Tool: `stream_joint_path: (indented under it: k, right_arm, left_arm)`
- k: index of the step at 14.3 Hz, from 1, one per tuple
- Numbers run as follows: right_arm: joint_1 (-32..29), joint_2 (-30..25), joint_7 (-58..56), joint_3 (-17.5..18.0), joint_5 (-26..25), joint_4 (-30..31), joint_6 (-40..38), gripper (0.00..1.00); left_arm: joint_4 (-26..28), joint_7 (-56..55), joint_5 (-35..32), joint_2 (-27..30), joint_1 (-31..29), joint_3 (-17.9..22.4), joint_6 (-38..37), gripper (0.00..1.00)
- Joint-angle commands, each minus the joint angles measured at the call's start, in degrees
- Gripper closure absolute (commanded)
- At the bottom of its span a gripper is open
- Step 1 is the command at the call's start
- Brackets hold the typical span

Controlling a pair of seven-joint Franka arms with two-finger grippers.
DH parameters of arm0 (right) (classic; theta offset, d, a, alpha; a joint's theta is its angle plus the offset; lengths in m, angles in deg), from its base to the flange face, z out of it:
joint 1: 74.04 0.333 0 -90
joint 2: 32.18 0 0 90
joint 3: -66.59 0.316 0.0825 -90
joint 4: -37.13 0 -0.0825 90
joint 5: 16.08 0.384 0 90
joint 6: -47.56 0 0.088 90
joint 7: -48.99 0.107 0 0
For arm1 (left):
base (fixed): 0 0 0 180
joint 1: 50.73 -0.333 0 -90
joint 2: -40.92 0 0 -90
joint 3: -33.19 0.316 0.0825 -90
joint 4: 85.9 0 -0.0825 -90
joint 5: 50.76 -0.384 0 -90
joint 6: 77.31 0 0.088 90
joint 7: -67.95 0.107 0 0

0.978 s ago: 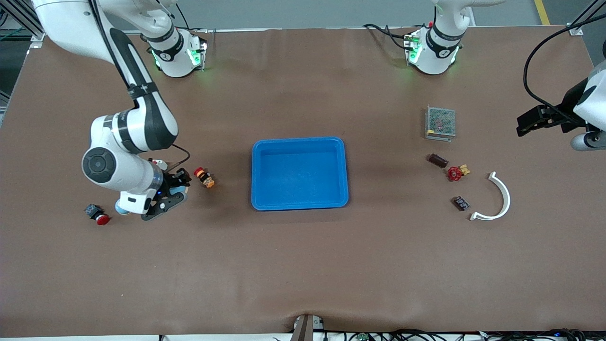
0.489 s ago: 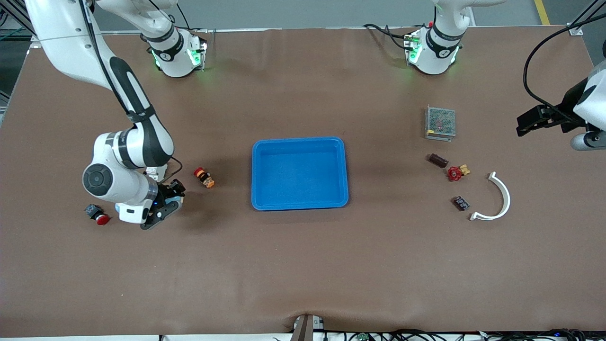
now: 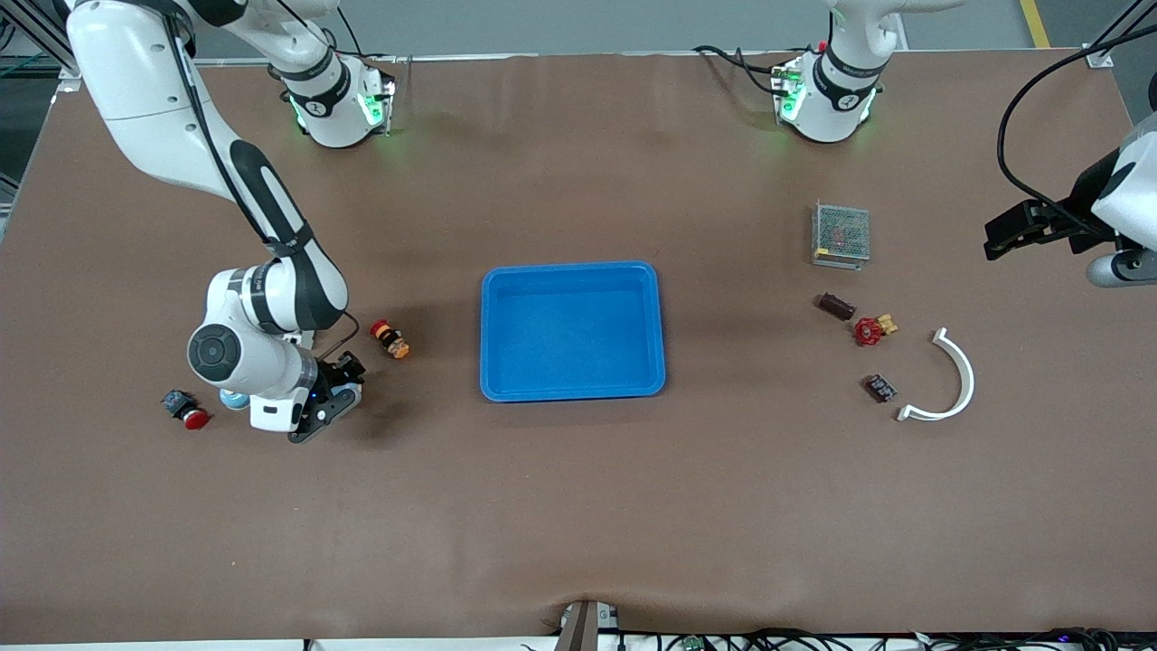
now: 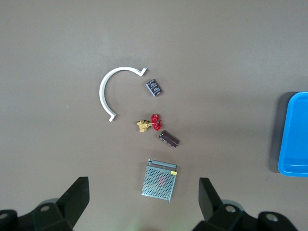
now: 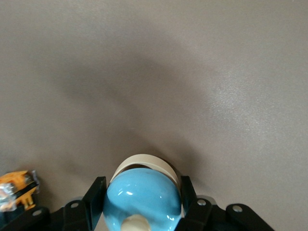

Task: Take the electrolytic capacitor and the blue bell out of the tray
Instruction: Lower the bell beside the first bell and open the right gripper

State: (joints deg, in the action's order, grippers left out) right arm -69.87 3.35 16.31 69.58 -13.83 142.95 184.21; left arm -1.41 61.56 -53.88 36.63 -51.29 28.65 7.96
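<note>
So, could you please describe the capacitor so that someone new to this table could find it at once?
Start from the blue tray in the middle and go toward the left arm's end of the table, to the metal mesh box. The capacitor lies just nearer the front camera than that box, beside the red-handled valve. It is the only dark brown cylinder there.

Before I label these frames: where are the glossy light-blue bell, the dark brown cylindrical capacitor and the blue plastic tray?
Light-blue bell [image 5: 142, 197], right wrist view, dome top.
Dark brown capacitor [image 3: 836, 306], front view, mid-body.
Blue plastic tray [image 3: 573, 391], front view, near rim.
</note>
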Motion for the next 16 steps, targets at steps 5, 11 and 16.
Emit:
stream_joint_path:
  k: [5,11,16]
  right_arm:
    - [-1.5,0.3,-0.6,0.9,-0.6,0.0,0.6,0.0]
    - [-1.3,-2.6,3.0,1.0,0.1,-6.1,-10.9,0.0]
    - [-1.2,-7.7,9.1,0.9,-0.8,-14.7,-27.7,0.0]
  left_arm:
    - [-0.6,1.3,0.7,0.5,-0.2,0.0,-1.2,0.0]
    - [-0.6,1.3,0.4,0.5,-0.1,-0.1,-1.2,0.0]
    - [-0.4,1.3,0.4,0.7,-0.3,-0.6,-1.1,0.0]
